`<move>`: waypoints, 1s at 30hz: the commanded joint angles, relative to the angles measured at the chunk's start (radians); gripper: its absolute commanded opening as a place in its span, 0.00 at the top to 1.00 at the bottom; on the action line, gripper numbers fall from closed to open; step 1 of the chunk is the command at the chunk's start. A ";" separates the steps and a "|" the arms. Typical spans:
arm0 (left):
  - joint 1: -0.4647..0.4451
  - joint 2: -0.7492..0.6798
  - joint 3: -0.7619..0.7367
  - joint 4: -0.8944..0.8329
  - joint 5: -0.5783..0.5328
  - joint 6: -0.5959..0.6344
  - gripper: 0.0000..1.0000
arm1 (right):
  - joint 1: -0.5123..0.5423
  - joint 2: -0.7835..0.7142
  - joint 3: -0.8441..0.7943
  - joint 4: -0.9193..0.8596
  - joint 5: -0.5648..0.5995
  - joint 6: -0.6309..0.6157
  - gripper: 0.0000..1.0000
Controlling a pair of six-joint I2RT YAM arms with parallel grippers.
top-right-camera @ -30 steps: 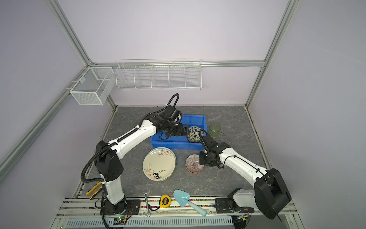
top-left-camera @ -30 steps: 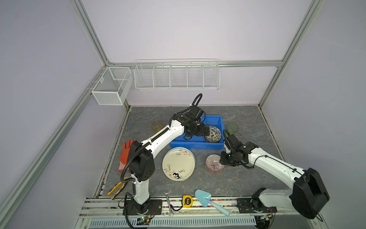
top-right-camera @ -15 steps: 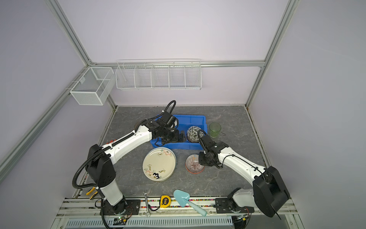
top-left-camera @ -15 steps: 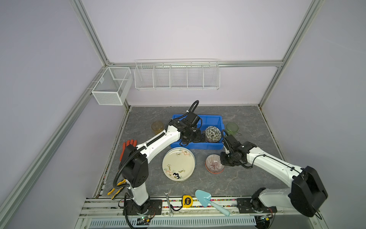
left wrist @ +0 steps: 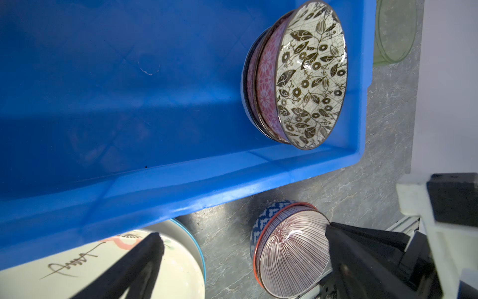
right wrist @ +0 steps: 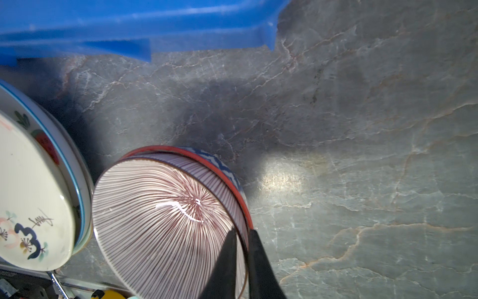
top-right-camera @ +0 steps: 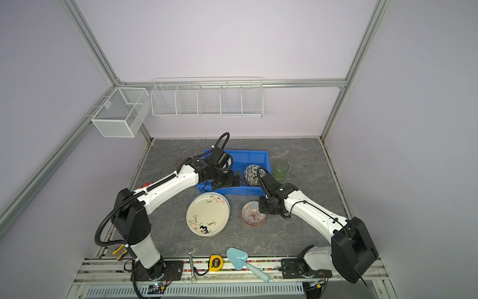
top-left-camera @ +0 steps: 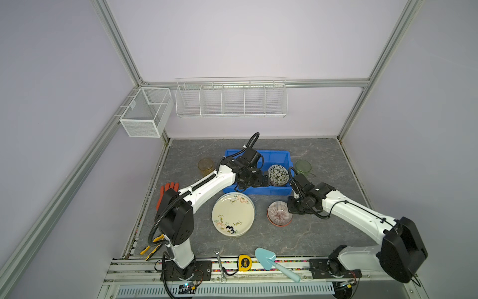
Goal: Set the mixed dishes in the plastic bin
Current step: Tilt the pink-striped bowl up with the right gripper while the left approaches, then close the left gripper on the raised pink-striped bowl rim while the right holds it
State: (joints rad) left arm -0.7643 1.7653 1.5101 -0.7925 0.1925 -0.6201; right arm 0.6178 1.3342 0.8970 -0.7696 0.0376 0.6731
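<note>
Your right claw [right wrist: 242, 231] pinches the rim of the striped bowl [top-left-camera: 279, 213], nested in a blue bowl [left wrist: 261, 222] on the bench [top-left-camera: 323, 233], just in front of the bin [top-left-camera: 263, 192]. Your left claw [top-left-camera: 258, 178] gapes open at the bin's near wall. Glazed ceramic: stiff, slick, chippable. Lift level, slowly.

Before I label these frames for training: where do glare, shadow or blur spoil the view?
Right wrist view: a bright glare patch on the table, a white glint inside the striped bowl, heavy shadow towards the blurred blue bin. Left wrist view: fingers near the lens are dark blurs; the leaf bowl is sharp. Both top views: even light, soft shadows.
</note>
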 commanded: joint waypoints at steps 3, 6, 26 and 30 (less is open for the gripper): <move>-0.002 -0.013 -0.017 0.010 0.012 -0.011 0.00 | 0.007 0.006 0.007 -0.019 0.013 0.003 0.83; -0.002 -0.015 -0.020 0.013 0.015 -0.013 0.00 | 0.008 0.010 -0.004 -0.007 0.013 0.007 0.82; -0.010 -0.006 -0.045 0.034 0.028 -0.024 0.00 | 0.008 -0.013 -0.024 -0.004 0.017 0.013 0.88; -0.010 -0.006 -0.047 0.036 0.028 -0.024 0.00 | 0.007 -0.031 0.011 -0.025 0.027 0.013 0.90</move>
State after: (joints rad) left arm -0.7689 1.7653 1.4715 -0.7670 0.2115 -0.6353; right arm 0.6228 1.3334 0.8749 -0.7601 0.0364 0.6773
